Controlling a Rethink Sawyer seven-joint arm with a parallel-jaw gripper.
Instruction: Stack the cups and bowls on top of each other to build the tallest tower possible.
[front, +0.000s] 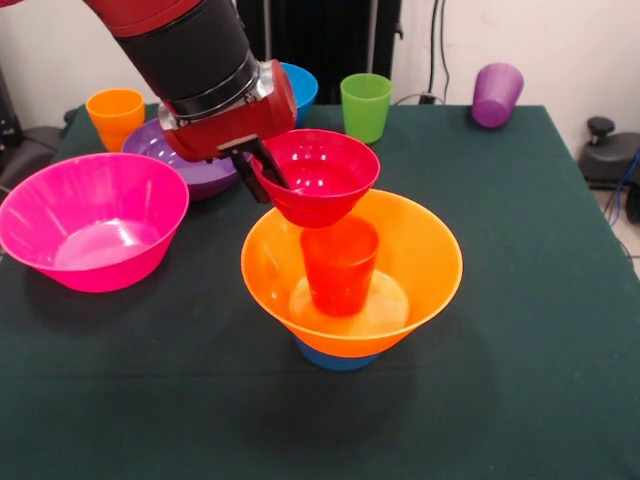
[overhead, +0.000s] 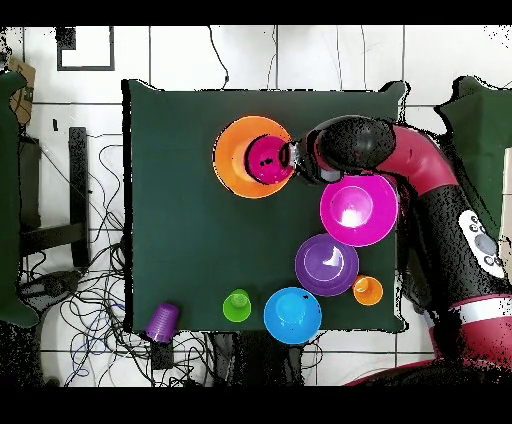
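The tower stands mid-table: a small light-blue bowl (front: 335, 358) as base, the large orange bowl (front: 425, 262) (overhead: 230, 160) on it, and a red-orange cup (front: 340, 268) upright inside. My gripper (front: 262, 165) (overhead: 292, 155) is shut on the left rim of the small red bowl (front: 325, 178) (overhead: 266, 158), one finger inside it. The red bowl hangs upright directly over the cup, its base at the cup's rim; I cannot tell whether they touch.
The large pink bowl (front: 95, 220) (overhead: 358, 208) sits left of the tower. Behind it are the purple bowl (front: 165, 150) (overhead: 326, 264), blue bowl (front: 300, 85) (overhead: 292, 315), yellow-orange cup (front: 115, 115) and green cup (front: 365, 105). A purple cup (front: 497, 95) lies tipped at the far right corner.
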